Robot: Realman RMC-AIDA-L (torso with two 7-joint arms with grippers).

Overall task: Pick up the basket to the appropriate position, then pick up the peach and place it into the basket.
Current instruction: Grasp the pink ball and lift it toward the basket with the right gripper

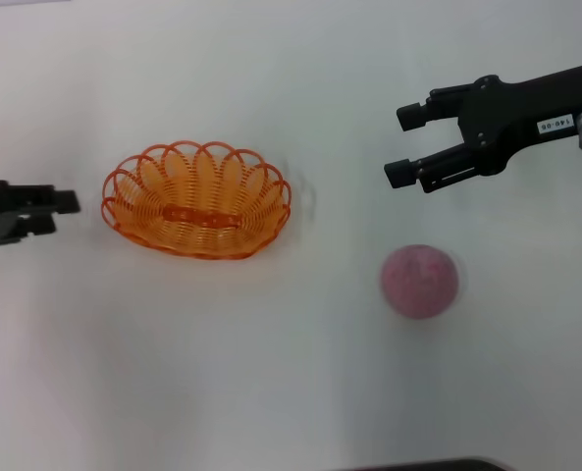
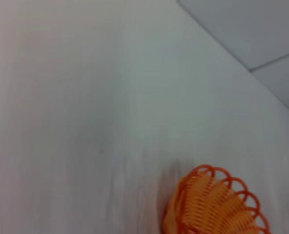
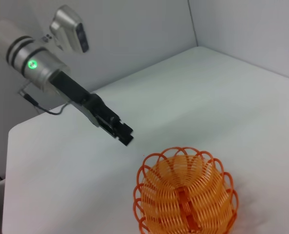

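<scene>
The orange wire basket [image 1: 197, 201] sits upright on the white table, left of centre, with nothing in it. It also shows in the left wrist view [image 2: 215, 204] and the right wrist view [image 3: 185, 195]. The pink speckled peach [image 1: 420, 281] lies on the table to the basket's right, nearer the front. My right gripper [image 1: 404, 144] is open and empty, hovering behind and above the peach, apart from it. My left gripper [image 1: 57, 211] is just left of the basket's rim, not touching it; it also shows in the right wrist view [image 3: 124, 134].
The white table top [image 1: 271, 392] spreads around both objects. In the right wrist view the table's far edge [image 3: 17, 129] and grey walls lie behind the left arm. A dark edge [image 1: 428, 464] shows at the bottom of the head view.
</scene>
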